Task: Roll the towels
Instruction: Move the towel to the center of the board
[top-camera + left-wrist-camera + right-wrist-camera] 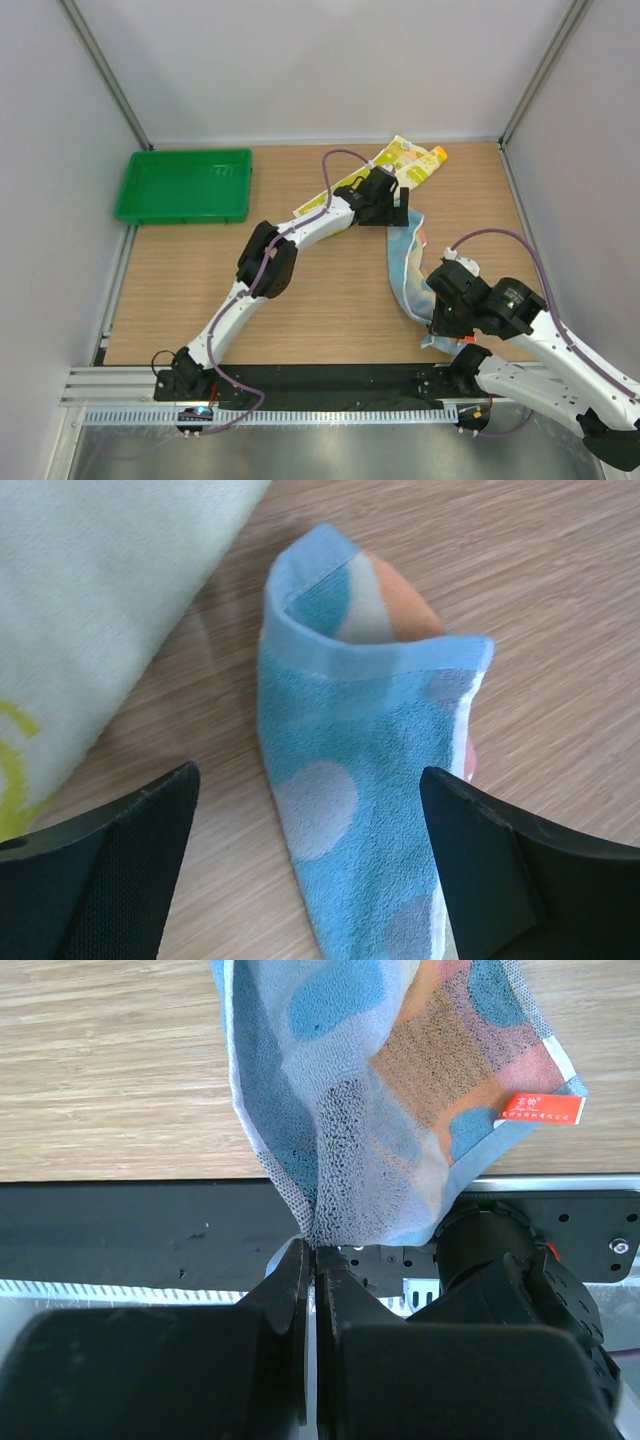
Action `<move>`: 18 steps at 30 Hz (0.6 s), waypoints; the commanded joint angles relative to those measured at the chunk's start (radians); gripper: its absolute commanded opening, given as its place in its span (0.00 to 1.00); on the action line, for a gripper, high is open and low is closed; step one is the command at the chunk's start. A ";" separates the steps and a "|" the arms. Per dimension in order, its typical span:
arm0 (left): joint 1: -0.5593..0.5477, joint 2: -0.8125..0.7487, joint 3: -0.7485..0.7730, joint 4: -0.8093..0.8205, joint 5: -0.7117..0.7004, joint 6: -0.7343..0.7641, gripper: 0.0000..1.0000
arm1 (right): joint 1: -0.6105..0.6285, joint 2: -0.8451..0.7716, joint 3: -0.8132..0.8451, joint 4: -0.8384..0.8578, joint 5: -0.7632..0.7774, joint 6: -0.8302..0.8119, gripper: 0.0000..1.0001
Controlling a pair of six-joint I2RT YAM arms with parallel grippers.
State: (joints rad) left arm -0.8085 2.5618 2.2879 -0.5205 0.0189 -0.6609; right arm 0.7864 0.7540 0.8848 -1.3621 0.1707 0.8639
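The light blue and white towel [405, 262] lies as a long strip on the table, from mid-right toward the near edge. Its far end is folded over into a small loop [350, 650]. My left gripper [308, 785] hovers open over that folded end, with one finger [130, 870] on each side of the cloth and not touching it. My right gripper [315, 1252] is shut on the near corner of the blue towel [400, 1090] and holds it lifted above the table's front edge. The yellow-green towel [408, 160] lies flat at the back, just beyond the left gripper [388, 208].
A green plastic tray [185, 185] sits at the back left. White walls close in the table on three sides. The black base rail [330, 378] runs along the near edge, under the right gripper [440, 318]. A red label [540, 1108] hangs on another, free corner of the blue towel.
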 commanded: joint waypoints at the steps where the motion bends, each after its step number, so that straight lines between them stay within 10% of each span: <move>1: 0.002 0.043 0.030 0.114 0.110 -0.063 0.92 | 0.007 0.007 -0.007 -0.012 -0.005 -0.002 0.01; 6: 0.003 0.060 0.031 0.186 0.124 -0.126 0.77 | 0.005 -0.001 -0.004 -0.029 0.007 0.006 0.01; 14: 0.018 0.031 0.036 0.212 0.151 -0.148 0.00 | 0.007 -0.004 -0.004 -0.037 0.030 0.014 0.01; 18: 0.054 -0.144 -0.099 0.203 0.099 -0.140 0.00 | 0.007 -0.033 0.019 -0.031 0.070 0.027 0.01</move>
State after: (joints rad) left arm -0.7921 2.5942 2.2410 -0.3462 0.1322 -0.8043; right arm 0.7864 0.7460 0.8806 -1.3621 0.1890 0.8715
